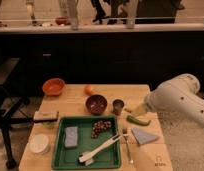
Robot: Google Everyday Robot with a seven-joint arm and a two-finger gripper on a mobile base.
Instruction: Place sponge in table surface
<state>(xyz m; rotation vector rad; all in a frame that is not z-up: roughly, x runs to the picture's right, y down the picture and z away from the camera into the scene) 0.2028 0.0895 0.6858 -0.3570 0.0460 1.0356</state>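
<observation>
The sponge [71, 136] is a small grey-blue block lying flat in the left part of the green tray [58, 152]. The tray sits on the front half of the light wooden table surface [70, 103]. My white arm [180, 102] reaches in from the right. Its gripper [130, 110] hangs over the table's right side, beside the small cup [118, 106] and above a green vegetable [138, 120]. It is well to the right of the sponge and apart from it.
A dark bowl [96, 104], an orange bowl [53, 86] and an orange fruit [89, 90] stand at the back. A tan-topped block [46, 116] and a white cup [39, 143] sit left. Grapes [100, 127] and white utensils [100, 149] lie in the tray. A fork [127, 145] and a folded cloth [144, 135] lie right.
</observation>
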